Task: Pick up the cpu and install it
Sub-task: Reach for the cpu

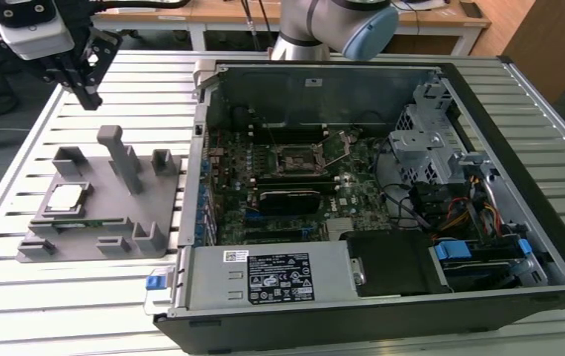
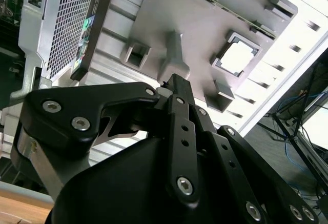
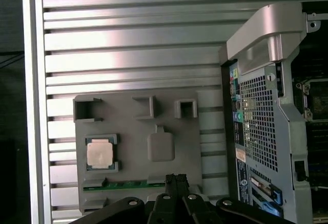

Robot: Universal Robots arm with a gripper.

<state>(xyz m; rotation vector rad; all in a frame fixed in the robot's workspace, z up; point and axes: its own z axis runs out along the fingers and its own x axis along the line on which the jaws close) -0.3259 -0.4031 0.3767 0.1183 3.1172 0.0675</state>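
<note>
Gripper hangs upper left in the exterior view, fingers together and empty; the cpu sits well below it in frame, flat in the grey holder.

Slatted metal table (wooden desks behind).

Robotics laboratory bench. A slatted aluminium table carries an opened desktop computer case and a grey fixture block. A robot arm rises behind the case, with wooden desks beyond it.
</note>
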